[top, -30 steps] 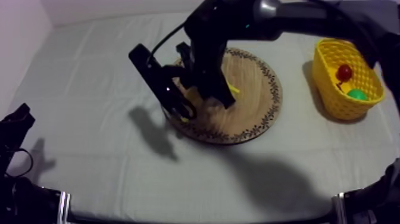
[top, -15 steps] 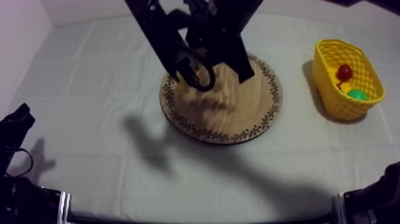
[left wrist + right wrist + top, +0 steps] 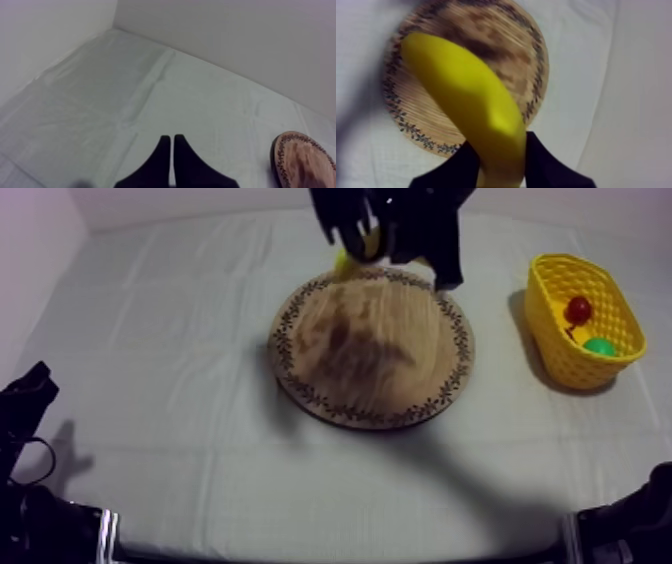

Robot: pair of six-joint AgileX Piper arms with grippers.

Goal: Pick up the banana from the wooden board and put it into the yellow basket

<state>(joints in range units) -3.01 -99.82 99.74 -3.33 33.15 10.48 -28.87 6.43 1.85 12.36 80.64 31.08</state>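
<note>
My right gripper (image 3: 378,240) hangs high over the far edge of the round wooden board (image 3: 380,358), shut on the yellow banana (image 3: 343,260). In the right wrist view the banana (image 3: 471,100) juts out from between the two black fingers (image 3: 546,162), well above the board (image 3: 531,55) below it. The yellow basket (image 3: 560,263) stands at the right side of the table. My left gripper (image 3: 30,393) rests low at the left edge; in the left wrist view its fingers (image 3: 162,155) lie together as a narrow wedge over the cloth.
Inside the basket lie a small red fruit (image 3: 578,310) and a green fruit (image 3: 600,346). The board's patterned rim (image 3: 300,157) sits off to the side of the left gripper. Grey-white cloth lies between board and basket.
My right arm has risen from the board and drawn toward the table's far side with the banana in its grip. The board now lies bare. My left arm has not moved.
</note>
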